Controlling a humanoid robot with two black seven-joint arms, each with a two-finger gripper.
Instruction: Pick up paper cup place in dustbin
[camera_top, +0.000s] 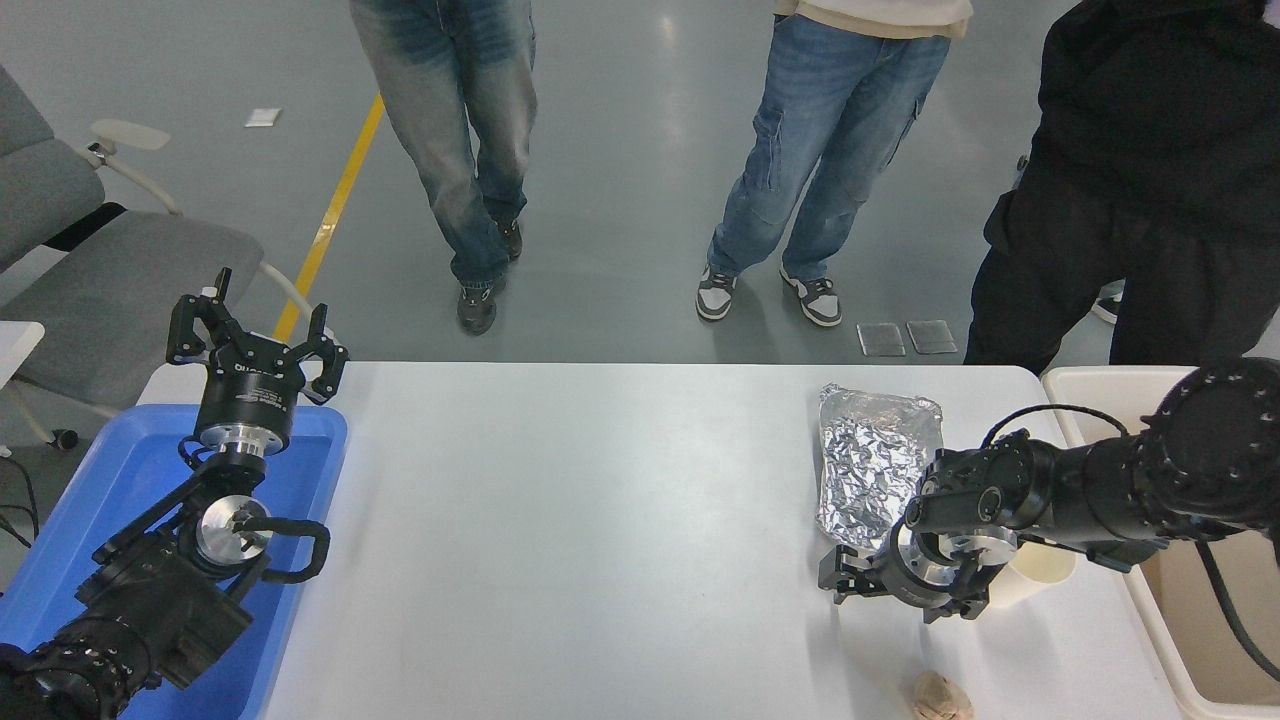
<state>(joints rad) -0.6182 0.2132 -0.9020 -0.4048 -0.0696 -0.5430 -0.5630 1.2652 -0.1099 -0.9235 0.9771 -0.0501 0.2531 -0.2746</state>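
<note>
1 paper cup (1040, 575) beside right gripper (850, 580).

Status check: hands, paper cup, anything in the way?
Left hand open, parked over blue tray. Right hand low beside foil packet, state unclear. Paper cup on its side behind right wrist, not gripped. Dustbin at right, right arm partly over it.

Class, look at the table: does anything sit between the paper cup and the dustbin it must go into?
Nothing on the table does. The cup lies near the table's right edge and the dustbin stands just beyond it. Only the right arm crosses above that gap. The foil packet and tan lump lie off that path.
</note>
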